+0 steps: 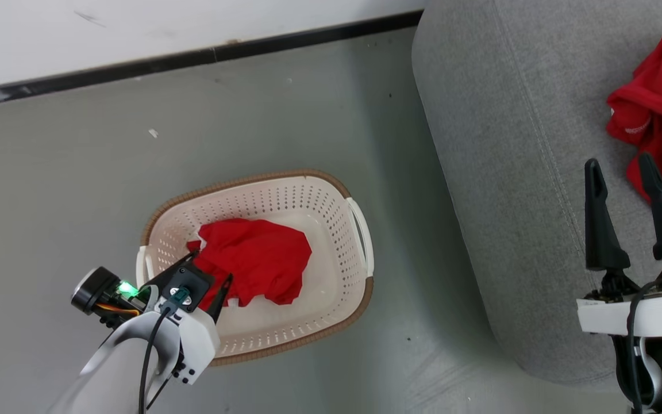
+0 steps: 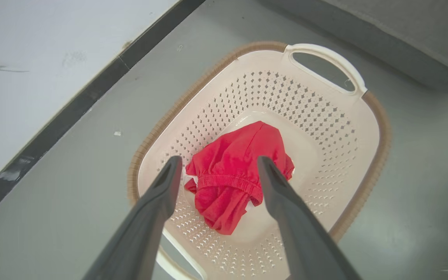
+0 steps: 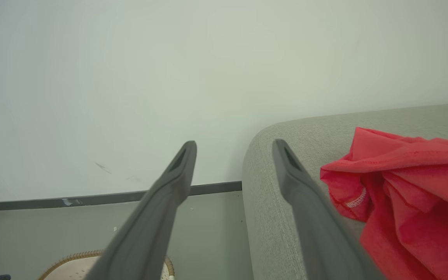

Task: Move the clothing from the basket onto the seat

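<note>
Dark fingers of the left gripper [image 2: 219,159] stand wide apart with nothing between them but air. They point down into the basket [image 2: 325,112], and a crumpled red garment [image 2: 231,167] sits framed between the two tips. Whether the tips touch the cloth, I cannot tell; they look to be just at its near edge. That garment lies bunched in the middle of the basket's floor, with bare perforated plastic all round it.

Over on the other side, the right gripper [image 1: 619,161] is spread just as wide and is equally empty. It hangs above the seat [image 1: 509,144], its outer finger just beside the other garment [image 1: 661,109], which lies heaped on the grey cushion.

So I'd call the job about half done: one piece is already on the seat, and one is left in the basket. The basket stands on the floor [image 1: 78,184], near the seat's corner but apart from it. What remains, by my reckoning, is for the left gripper to close on the cloth, lift it clear of the rim and carry it across to the cushion.
</note>
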### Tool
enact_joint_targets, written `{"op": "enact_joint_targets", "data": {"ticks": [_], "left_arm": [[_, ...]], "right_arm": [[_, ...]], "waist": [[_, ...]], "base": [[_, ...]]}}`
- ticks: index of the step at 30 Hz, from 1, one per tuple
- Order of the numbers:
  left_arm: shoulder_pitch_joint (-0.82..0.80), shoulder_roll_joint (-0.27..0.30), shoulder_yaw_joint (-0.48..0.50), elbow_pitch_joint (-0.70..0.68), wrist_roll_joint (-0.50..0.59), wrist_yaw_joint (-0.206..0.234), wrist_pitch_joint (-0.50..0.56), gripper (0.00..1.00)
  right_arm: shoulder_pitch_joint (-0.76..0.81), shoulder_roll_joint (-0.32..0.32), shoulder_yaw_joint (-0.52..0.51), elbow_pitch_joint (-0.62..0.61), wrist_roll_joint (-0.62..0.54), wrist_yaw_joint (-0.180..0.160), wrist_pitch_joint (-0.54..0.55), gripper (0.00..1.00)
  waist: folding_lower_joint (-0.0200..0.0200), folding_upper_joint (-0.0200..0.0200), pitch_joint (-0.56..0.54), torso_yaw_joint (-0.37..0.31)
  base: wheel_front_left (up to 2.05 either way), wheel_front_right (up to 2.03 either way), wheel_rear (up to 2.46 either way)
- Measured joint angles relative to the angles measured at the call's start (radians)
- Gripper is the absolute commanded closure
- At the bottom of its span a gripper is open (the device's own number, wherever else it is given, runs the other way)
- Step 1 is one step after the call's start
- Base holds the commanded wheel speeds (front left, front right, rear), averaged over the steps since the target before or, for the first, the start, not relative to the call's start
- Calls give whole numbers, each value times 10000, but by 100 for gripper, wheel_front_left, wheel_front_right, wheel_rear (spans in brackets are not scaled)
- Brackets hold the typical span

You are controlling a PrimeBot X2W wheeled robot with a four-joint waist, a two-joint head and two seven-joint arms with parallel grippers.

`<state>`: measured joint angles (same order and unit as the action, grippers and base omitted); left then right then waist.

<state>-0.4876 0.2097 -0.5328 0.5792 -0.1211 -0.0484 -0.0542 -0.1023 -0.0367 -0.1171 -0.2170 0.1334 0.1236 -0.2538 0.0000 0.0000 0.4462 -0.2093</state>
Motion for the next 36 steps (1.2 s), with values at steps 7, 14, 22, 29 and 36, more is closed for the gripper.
{"op": "enact_joint_targets", "data": {"ticks": [7,14,22,29,36], "left_arm": [[-423,42,-339,755,389,-82,-86,0],[-807,58,-489,1346,596,-111,-211,0],[-1237,63,-648,1858,790,-163,-535,0],[-1615,107,-642,2242,976,-104,-721,0],[-2080,161,-508,2564,989,115,-895,0]], "right_arm": [[-539,-2,44,-21,138,0,-13,0],[-1017,-2,102,-165,359,0,-15,0],[-1603,-2,148,-357,713,0,-15,0],[-1755,-2,109,-431,790,0,-15,0],[-2164,-2,198,-476,1047,0,-15,0]], "waist": [[0,0,746,-273],[0,0,1435,-542],[0,0,2271,-897],[0,0,2892,-1208],[0,0,3491,-1522]], "base": [[0,0,0],[0,0,0],[0,0,0],[0,0,0],[0,0,0]]}}
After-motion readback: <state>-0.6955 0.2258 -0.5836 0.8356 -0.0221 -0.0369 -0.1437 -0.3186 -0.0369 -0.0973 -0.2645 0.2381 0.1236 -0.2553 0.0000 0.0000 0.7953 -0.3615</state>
